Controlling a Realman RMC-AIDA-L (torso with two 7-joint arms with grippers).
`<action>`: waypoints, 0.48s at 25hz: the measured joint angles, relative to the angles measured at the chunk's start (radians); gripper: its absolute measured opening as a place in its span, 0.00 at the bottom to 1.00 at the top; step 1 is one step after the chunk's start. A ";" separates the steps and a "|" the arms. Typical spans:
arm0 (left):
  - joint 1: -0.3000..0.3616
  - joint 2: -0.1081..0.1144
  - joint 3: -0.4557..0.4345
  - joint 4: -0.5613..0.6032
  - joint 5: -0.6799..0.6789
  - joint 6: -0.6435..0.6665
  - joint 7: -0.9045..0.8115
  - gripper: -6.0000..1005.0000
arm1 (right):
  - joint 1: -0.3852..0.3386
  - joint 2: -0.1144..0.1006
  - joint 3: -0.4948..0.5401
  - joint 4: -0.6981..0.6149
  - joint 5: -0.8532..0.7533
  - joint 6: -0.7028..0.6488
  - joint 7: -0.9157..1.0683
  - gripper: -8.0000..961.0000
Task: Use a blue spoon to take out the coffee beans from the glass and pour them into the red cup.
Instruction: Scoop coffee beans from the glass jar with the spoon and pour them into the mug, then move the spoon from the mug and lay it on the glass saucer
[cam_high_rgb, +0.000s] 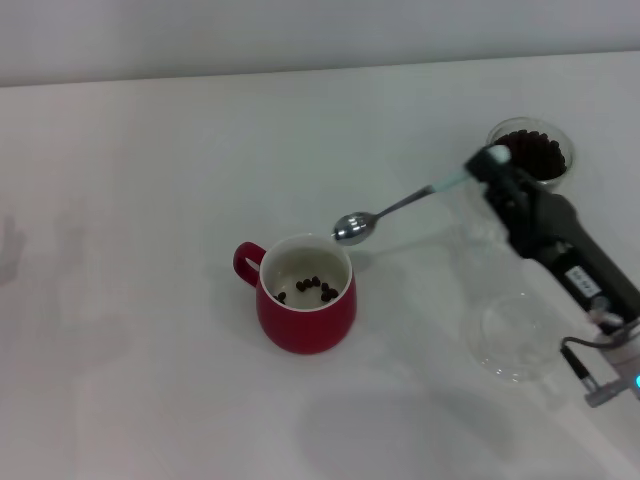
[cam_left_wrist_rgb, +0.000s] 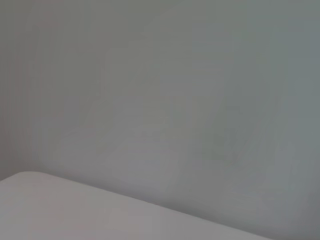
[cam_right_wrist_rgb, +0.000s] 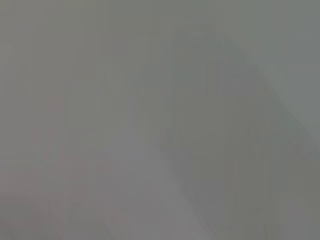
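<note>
The red cup stands mid-table with several coffee beans on its white inside. My right gripper is shut on the pale-blue handle of the blue spoon. The spoon's silver bowl hangs just above the cup's far right rim; I cannot tell whether it holds beans. The glass with a heap of dark beans stands at the far right, behind the gripper. The left gripper is out of view. The wrist views show only blank surface.
A flat clear glass saucer lies on the white table at the near right, under my right arm. The table's far edge meets a pale wall.
</note>
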 joint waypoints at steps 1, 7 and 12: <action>0.000 0.000 0.000 0.000 0.000 0.000 0.000 0.88 | -0.014 -0.001 0.014 -0.008 0.000 -0.006 0.035 0.16; -0.002 0.000 0.000 0.000 -0.001 0.001 0.000 0.88 | -0.106 -0.002 0.077 -0.044 0.003 -0.036 0.153 0.16; -0.003 0.000 0.000 0.000 -0.001 0.001 0.000 0.88 | -0.198 0.005 0.124 -0.040 0.021 -0.053 0.141 0.16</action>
